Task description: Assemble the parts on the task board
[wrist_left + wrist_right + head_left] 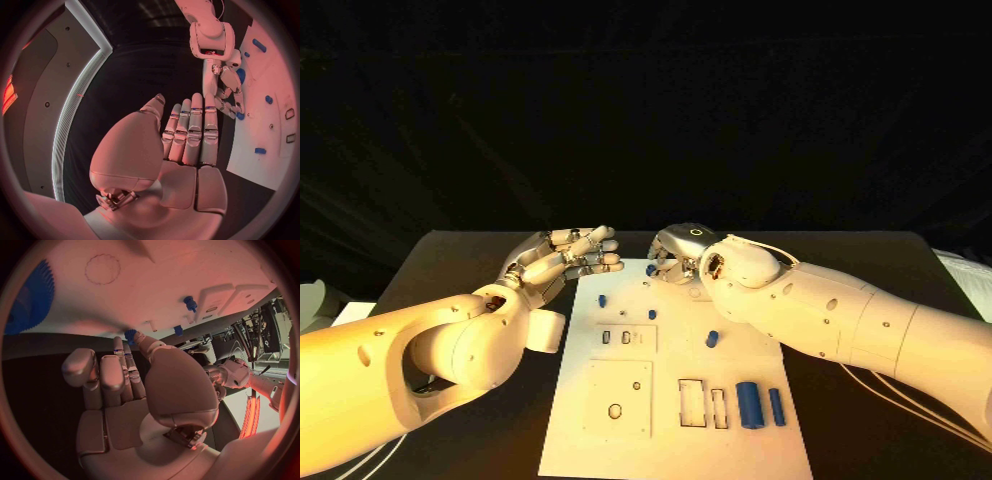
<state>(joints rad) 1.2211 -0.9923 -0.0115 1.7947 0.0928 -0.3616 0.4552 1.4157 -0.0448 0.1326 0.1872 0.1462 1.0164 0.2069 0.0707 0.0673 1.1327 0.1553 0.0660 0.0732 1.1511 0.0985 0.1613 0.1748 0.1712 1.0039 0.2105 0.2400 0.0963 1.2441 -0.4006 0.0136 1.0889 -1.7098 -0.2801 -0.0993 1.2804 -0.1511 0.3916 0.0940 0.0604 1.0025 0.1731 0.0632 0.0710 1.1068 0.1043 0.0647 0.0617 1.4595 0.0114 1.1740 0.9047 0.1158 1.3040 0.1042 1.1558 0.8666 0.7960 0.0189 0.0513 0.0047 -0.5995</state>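
My right hand (687, 256) is down at the task board's (596, 425) far edge, fingertips on a small blue part (130, 334) there; can't tell if it's gripped. Left hand (571, 258) is empty, fingers straight, parked beside the board to stay clear.

One white task board (678, 395) lay on one black table (452, 262). Six blue parts were plainly visible on the board: two long cylinders (749, 404) side by side near its nearer right corner, one short piece (713, 339) at mid-board, and three small pegs (603, 299) toward its far end. Two hands (570, 255) hovered above that far end.
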